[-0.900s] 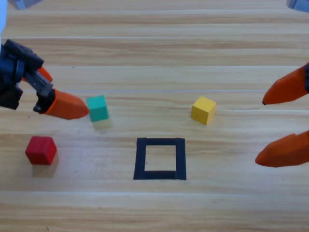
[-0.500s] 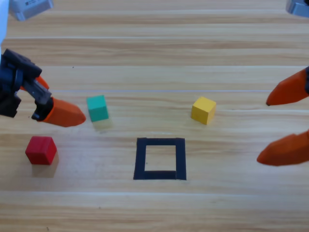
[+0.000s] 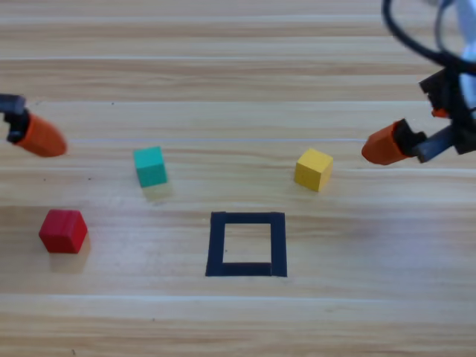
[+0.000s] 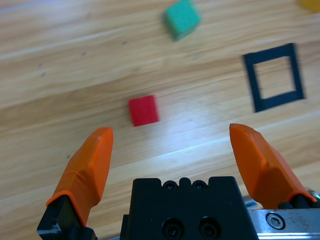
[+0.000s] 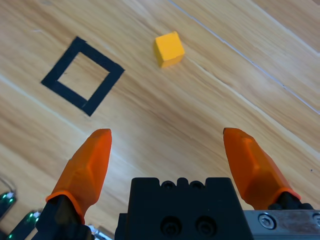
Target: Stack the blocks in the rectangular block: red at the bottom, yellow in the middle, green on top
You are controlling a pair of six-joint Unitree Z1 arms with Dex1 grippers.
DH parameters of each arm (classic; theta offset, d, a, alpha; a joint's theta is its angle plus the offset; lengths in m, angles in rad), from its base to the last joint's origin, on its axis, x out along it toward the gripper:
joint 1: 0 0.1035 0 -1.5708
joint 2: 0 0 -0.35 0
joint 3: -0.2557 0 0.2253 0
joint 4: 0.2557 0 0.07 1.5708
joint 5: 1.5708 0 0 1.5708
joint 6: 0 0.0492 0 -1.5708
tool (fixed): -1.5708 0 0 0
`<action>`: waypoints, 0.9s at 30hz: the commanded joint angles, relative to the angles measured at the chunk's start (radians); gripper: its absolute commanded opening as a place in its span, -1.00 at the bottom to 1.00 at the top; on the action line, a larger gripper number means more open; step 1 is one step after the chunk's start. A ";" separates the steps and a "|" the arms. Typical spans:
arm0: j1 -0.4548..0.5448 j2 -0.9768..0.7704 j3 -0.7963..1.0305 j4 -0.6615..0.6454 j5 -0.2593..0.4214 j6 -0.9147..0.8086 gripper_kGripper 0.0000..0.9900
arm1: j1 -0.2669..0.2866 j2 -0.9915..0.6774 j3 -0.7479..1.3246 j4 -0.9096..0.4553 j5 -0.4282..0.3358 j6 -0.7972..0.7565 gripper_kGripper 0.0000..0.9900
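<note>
The red cube (image 3: 63, 230) lies at the left front of the table, the teal-green cube (image 3: 151, 166) behind and to the right of it, and the yellow cube (image 3: 313, 169) right of centre. The black tape square (image 3: 246, 244) in the front middle has nothing inside it. My left gripper (image 3: 43, 138) hovers at the left edge, behind the red cube. In its wrist view it is open (image 4: 171, 131) and empty, with the red cube (image 4: 143, 110) just ahead. My right gripper (image 3: 383, 146) hangs right of the yellow cube, also open (image 5: 167, 132) and empty, with the yellow cube (image 5: 168, 48) ahead.
Bare wooden planks lie around the cubes. A black cable (image 3: 405, 37) loops down at the top right above the right arm. The left wrist view also shows the green cube (image 4: 182, 18) and the tape square (image 4: 274, 77).
The left gripper has drawn back left and away from the green cube. The right arm has swung in from the right edge toward the yellow cube. No cube has moved.
</note>
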 commanded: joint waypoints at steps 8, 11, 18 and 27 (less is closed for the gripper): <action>0.146 0.319 -0.047 0.046 0.011 -0.011 0.98 | -0.047 0.164 -0.073 0.072 -0.034 0.294 1.00; 0.135 0.397 -0.067 0.043 0.006 -0.035 0.98 | -0.071 0.231 -0.117 0.112 -0.006 0.478 1.00; 0.113 0.457 -0.057 0.020 -0.018 -0.049 0.97 | -0.143 0.475 -0.269 0.112 0.161 0.696 1.00; 0.086 0.476 -0.028 -0.016 -0.031 -0.066 0.96 | -0.182 0.630 -0.447 0.112 0.206 0.788 1.00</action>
